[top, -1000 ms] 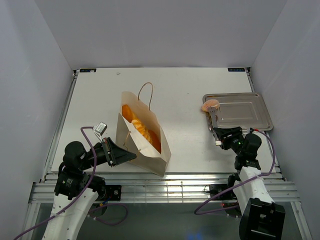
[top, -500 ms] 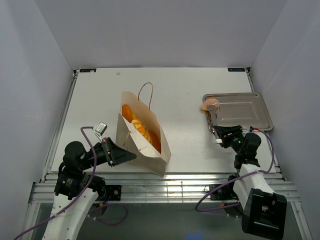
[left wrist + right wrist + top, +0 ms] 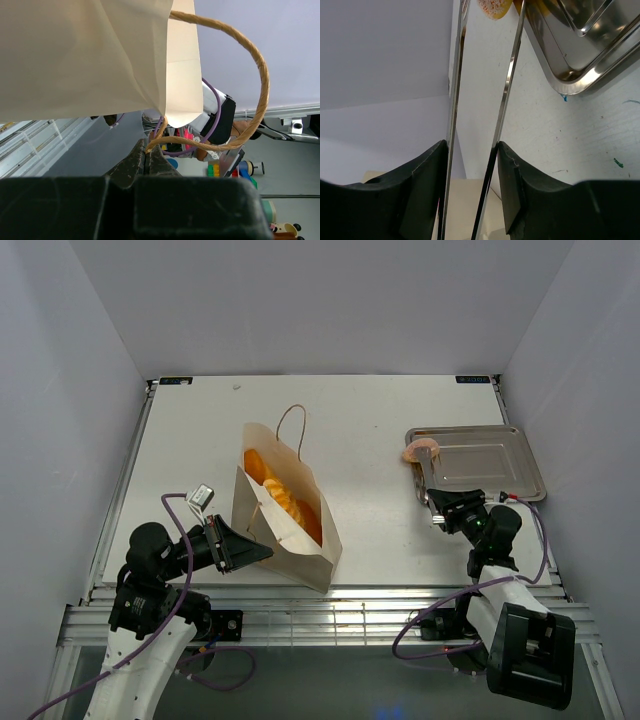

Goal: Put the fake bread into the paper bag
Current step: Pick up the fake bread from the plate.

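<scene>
White tabletop [image 3: 380, 410] under pale walls carries everything. Largest on it is the tall tan kraft paper bag [image 3: 295, 540], its mouth gaping upward, with golden-orange toy pastries [image 3: 272, 492] already inside. Well to the bag's right lies the shallow silver metal tray [image 3: 490, 465]. My right gripper [image 3: 470, 167], also right of the bag, is half closed around the long metal tongs [image 3: 509, 90], whose two arms press against my fingers' inner faces. Between the tong tips, at the tray corner nearest the bag, is the pinkish round toy bun [image 3: 420, 451]; I cannot tell whether it is lifted clear. My left gripper [image 3: 145, 159], at the bag's near left, is clamped tight on the brown cord loop handle [image 3: 260, 85]. I judge this the pickup of what looks like the last piece. Next I must squeeze the tongs shut on the bun, raise it, and carry it over the bag's mouth before releasing.
</scene>
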You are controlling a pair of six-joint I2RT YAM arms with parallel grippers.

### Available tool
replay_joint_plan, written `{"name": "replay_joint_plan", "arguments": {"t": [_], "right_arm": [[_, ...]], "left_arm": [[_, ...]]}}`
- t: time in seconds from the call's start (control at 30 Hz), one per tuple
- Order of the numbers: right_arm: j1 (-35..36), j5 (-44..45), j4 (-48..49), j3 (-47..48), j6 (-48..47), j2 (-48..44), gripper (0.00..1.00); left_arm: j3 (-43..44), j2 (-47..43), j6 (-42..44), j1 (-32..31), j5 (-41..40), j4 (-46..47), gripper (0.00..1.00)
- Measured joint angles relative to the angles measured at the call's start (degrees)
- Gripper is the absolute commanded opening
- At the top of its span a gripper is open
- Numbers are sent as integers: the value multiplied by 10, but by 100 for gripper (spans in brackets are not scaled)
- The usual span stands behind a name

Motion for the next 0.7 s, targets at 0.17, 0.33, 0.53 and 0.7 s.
{"name": "replay_joint_plan", "arguments": {"t": [0.17, 0.33, 0.53, 0.7], "right_arm": [[0, 0, 16, 0, 1, 10, 50], [0, 2, 26, 0, 2, 15, 50], [0, 2, 56, -3, 5, 49, 50], [0, 2, 62, -8, 9, 55, 50]], "left_arm": [[2, 0, 0, 0, 0, -2, 0], [3, 0, 0, 0, 0, -4, 0], [3, 0, 0, 0, 0, -5, 0], [3, 0, 0, 0, 0, -7, 0]]}}
